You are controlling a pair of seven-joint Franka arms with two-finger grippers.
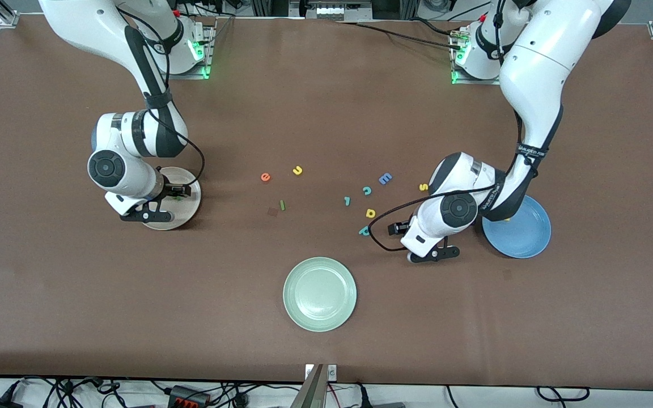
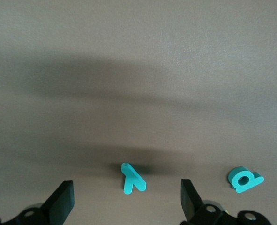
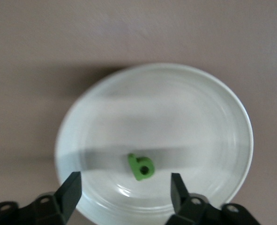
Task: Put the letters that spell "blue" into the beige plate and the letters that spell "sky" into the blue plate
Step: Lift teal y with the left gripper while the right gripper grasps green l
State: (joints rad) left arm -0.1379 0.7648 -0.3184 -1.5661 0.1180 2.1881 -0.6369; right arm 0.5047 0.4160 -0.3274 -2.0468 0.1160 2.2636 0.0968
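Note:
My right gripper (image 1: 148, 216) (image 3: 125, 177) hangs open over the beige plate (image 1: 183, 217) (image 3: 199, 108). The green b (image 1: 178, 198) (image 3: 140, 167) lies loose in that plate, below the gap between the fingers. My left gripper (image 1: 437, 253) (image 2: 126, 185) is open above the table beside the blue plate (image 1: 525, 233). The teal y (image 2: 133, 179) (image 1: 347, 200) lies flat beneath its fingers. The orange e (image 1: 266, 177), yellow u (image 1: 297, 170) and green l (image 1: 282, 205) rest mid-table. The yellow s (image 1: 424, 186) sits near the left arm. A yellow scrap (image 1: 507, 219) shows on the blue plate under that arm.
A pale green plate (image 1: 319, 293) sits nearest the front camera. A teal p (image 1: 364, 230) (image 2: 245, 179), a teal c (image 1: 367, 190), a yellow d-like letter (image 1: 370, 213) and a blue E (image 1: 385, 178) lie around the y.

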